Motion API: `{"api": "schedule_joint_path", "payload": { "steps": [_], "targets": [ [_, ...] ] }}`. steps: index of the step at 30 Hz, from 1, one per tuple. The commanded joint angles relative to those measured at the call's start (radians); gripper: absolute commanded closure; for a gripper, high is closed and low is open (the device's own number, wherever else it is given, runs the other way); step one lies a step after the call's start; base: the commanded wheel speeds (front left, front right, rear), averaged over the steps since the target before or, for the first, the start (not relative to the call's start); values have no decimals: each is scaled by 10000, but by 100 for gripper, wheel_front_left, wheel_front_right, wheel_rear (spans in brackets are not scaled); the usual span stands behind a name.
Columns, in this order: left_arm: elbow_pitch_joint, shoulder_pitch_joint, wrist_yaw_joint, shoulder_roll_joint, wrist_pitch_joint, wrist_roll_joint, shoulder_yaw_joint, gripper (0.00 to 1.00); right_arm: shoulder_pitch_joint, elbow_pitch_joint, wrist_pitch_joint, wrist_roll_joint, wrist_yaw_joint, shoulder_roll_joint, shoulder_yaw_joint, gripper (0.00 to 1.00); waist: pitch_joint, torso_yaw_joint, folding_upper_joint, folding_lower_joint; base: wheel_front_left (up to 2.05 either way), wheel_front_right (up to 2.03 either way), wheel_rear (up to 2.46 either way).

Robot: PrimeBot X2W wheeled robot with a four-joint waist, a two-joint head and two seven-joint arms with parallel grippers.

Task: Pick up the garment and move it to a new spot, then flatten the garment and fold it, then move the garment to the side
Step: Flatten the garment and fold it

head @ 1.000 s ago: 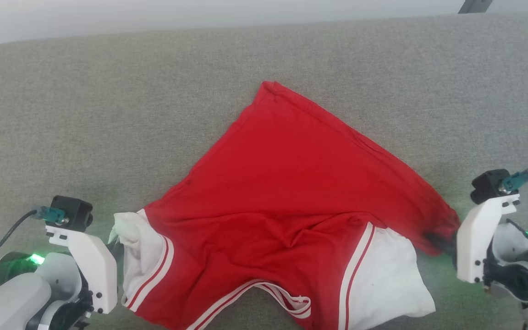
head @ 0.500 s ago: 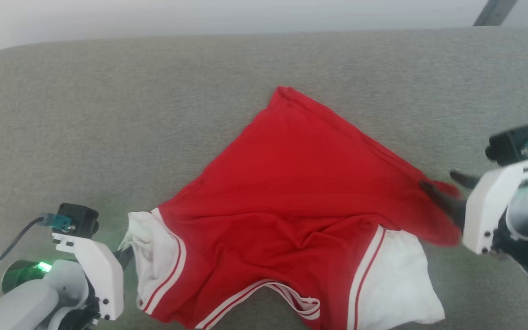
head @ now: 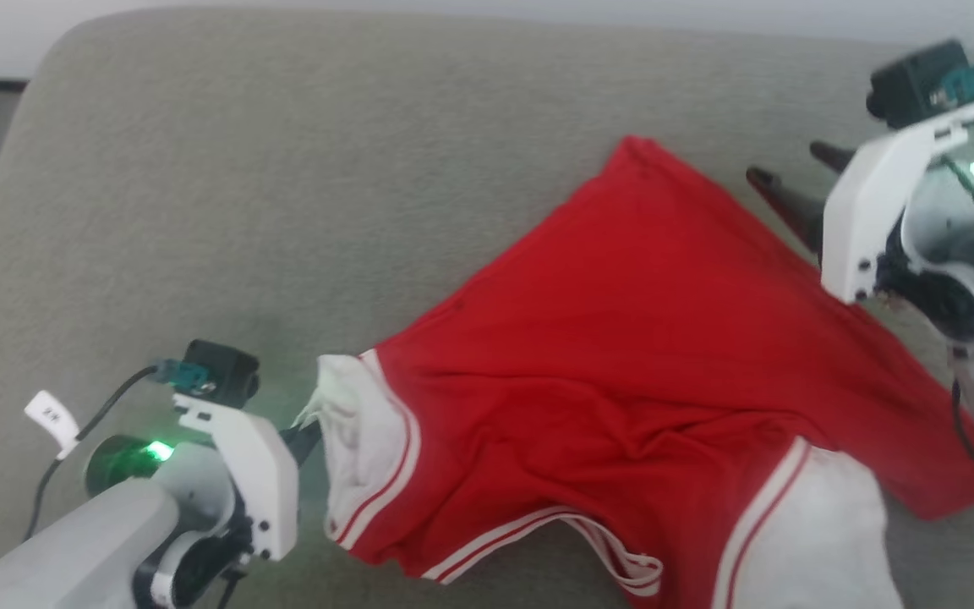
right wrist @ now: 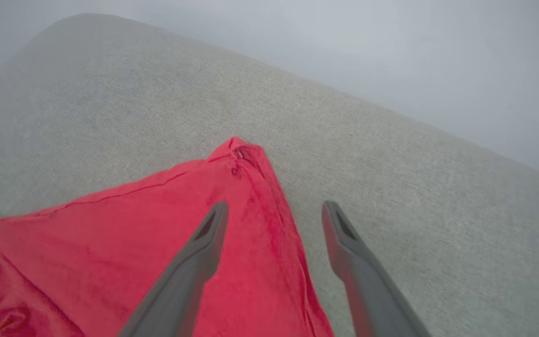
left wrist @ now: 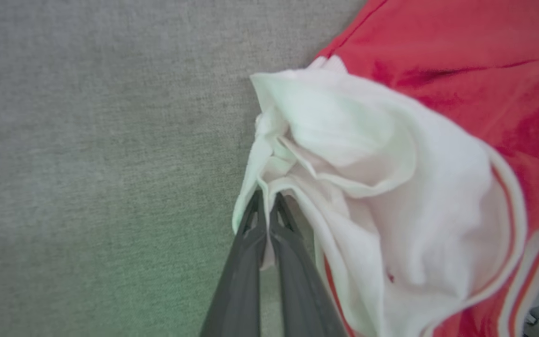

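Garment: the garment point(head: 622, 338), bright red, lies spread and wrinkled from the centre of the head view down to its lower right edge. One red corner points toward the upper right.
Lining: the white lining point(left wrist: 367, 140) shows at the garment's left end and again at the lower right of the head view. Both patches are bordered by thin red-and-white stripes, and a striped hem curves along the bottom edge.
Surface: the grey upholstered surface point(head: 242, 194) lies under the whole garment. Its rounded corner is at the upper left of the head view.
Left gripper: the left gripper point(left wrist: 264, 201) sits at the lower left of the head view. In the left wrist view its two dark fingers are pressed together, pinching a bunched fold of the white lining at the garment's left end.
Right gripper: the right gripper point(head: 783, 165) is at the upper right of the head view, with its fingers spread wide and nothing between them. In the right wrist view one finger is over the red fabric near the pointed corner and the other over bare grey surface. Neither touches.
Lights: a green lamp point(head: 153, 448) glows on the left wrist.
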Motion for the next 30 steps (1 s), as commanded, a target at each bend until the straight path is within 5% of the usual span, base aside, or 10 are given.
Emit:
{"api": "schedule_joint_path", "payload": {
  "steps": [1, 11, 20, 21, 22, 30],
  "targets": [
    [115, -201, -86, -199, 39, 190, -48, 100, -510, 558, -163, 89, 1, 5, 243, 0, 348, 553, 0, 0, 0, 0, 0],
    [1101, -890, -728, -1310, -80, 339, -292, 100, -3155, 4450, 287, 543, 1, -191, 2611, 0, 1056, 1925, 0, 0, 0, 0, 0],
    [2041, -1034, -1160, -1795, -316, 293, -354, 100, -3417, 6733, 1978, 1206, 1, -178, 4214, 0, 1299, 2357, 0, 0, 0, 0, 0],
    [2125, -1056, -1194, -1818, -318, 294, -356, 100, -3365, 6821, 2197, 1327, 1, -167, 4366, 38, 1304, 2371, 0, 0, 0, 0, 0],
    [2200, -1077, -1221, -1839, -338, 290, -357, 100, -3365, 6837, 2365, 1477, 2, -166, 4507, 100, 1309, 2378, 0, 0, 0, 0, 0],
    [2583, -1346, -1317, -1785, -338, 306, -251, 100, -3968, 6503, 1856, 2009, -2, -516, 4965, 100, 1201, 2121, 0, 0, 0, 0, 0]
  ]
}}
